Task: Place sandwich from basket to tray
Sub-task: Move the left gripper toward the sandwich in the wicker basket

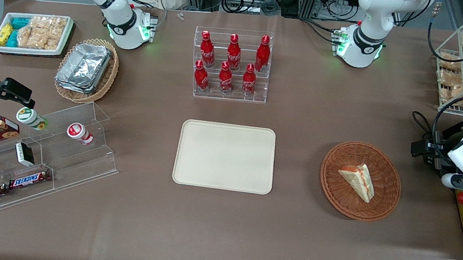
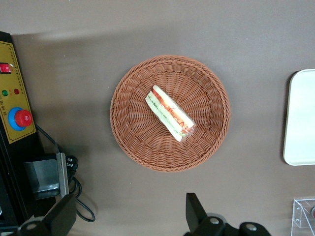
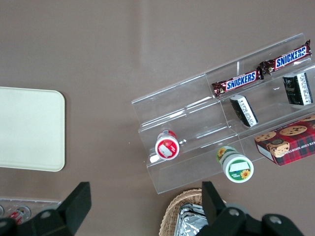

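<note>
Hovering spread wide above the basket (image 2: 170, 113), the end effector (image 2: 129, 215) holds nothing; sandwich (image 2: 170, 113) lies inside, tray (image 1: 225, 156) beside.

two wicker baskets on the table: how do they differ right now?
The round reddish-brown woven basket is darker than the lighter tan wicker basket. The reddish-brown one holds a single wrapped triangular sandwich; the tan one holds stacked foil containers that nearly fill it. The reddish-brown one lies toward the working arm's end, with the open tool hovering above the table beside it; the tan one lies toward the parked arm's end. Both are shallow wicker.
</note>
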{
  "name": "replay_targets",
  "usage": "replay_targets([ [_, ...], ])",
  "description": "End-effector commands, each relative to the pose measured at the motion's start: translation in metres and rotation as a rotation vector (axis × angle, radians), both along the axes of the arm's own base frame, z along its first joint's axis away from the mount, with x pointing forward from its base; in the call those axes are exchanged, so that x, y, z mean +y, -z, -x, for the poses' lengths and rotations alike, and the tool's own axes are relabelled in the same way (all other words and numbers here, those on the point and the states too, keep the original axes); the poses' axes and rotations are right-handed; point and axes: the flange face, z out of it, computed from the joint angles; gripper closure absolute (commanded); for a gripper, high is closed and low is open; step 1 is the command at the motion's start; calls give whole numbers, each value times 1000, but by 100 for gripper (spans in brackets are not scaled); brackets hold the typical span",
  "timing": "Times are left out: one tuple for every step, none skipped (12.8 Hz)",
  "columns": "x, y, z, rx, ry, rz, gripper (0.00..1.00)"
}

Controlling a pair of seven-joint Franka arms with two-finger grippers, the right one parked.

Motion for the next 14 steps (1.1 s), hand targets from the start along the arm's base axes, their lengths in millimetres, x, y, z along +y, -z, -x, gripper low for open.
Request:
replay_targets([
  [3, -4, -6, -12, 8, 3, 0],
  [2, -2, -7, -11, 7, 9, 0],
  [2, 2, -9, -5, 2, 7, 0],
  [1, 4, -11, -5, 4, 6, 0],
  [1, 7, -13, -1, 3, 9, 0],
  [-1, 13, -16, -4, 7, 5, 0],
  [-1, 20, -22, -23, 11, 3, 0],
  [-1, 29, -26, -24, -4, -2, 0],
  [-1, 40, -29, -15, -42, 1, 0],
  [-2, 50, -33, -11, -85, 2, 0],
  [-17, 71, -41, -13, -172, 1, 0],
  [-33, 93, -49, -12, -342, -3, 0],
  [-54, 110, -50, -7, -503, -13, 0],
  [-60, 120, -50, -3, -612, -18, 0],
])
